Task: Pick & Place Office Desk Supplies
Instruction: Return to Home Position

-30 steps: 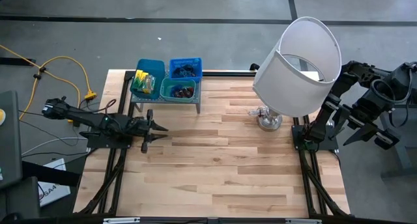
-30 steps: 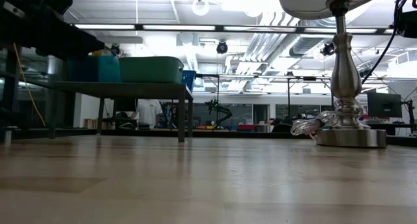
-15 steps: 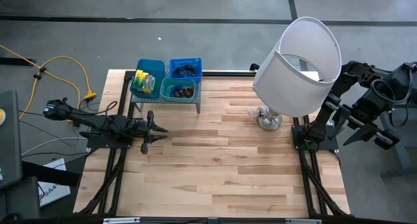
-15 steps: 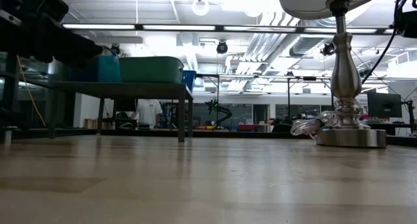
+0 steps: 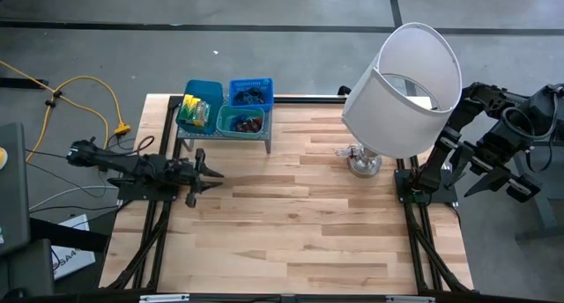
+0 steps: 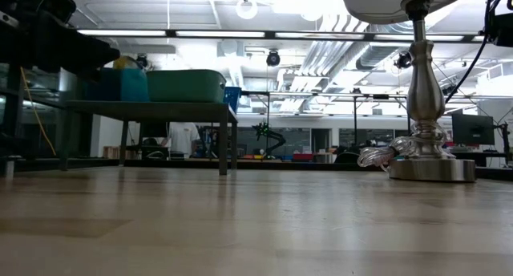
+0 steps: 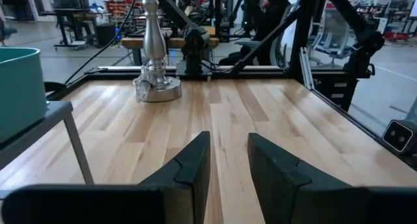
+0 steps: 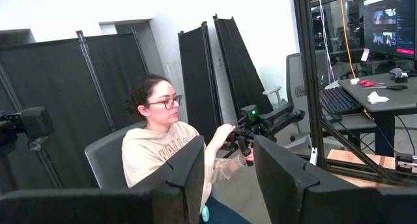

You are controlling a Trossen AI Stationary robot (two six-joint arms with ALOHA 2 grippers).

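Note:
The office desk supplies lie in three small trays on a grey rack (image 5: 225,137) at the table's far left. Yellow-green packets (image 5: 194,109) are in a blue tray, black loops (image 5: 251,94) in a blue basket, and red and dark rings (image 5: 244,123) in a teal tray (image 7: 19,87). My left gripper (image 5: 216,173) (image 7: 228,142) is held level well above the table, in front of the rack, pointing toward the table's right edge. It is open with nothing between its fingers. My right gripper (image 5: 502,181) (image 8: 228,146) is raised beyond the table's right edge, open and empty, facing the room.
A big lamp with a white shade (image 5: 405,87) stands on its metal base (image 5: 364,165) at the table's far right. Bare wood (image 5: 300,224) fills the middle and near part. A seated person (image 8: 163,152) shows in the room beyond the right arm.
My left arm has folded down a little, and its gripper has drawn slightly toward the table's left edge. The gap between its fingers is unchanged.

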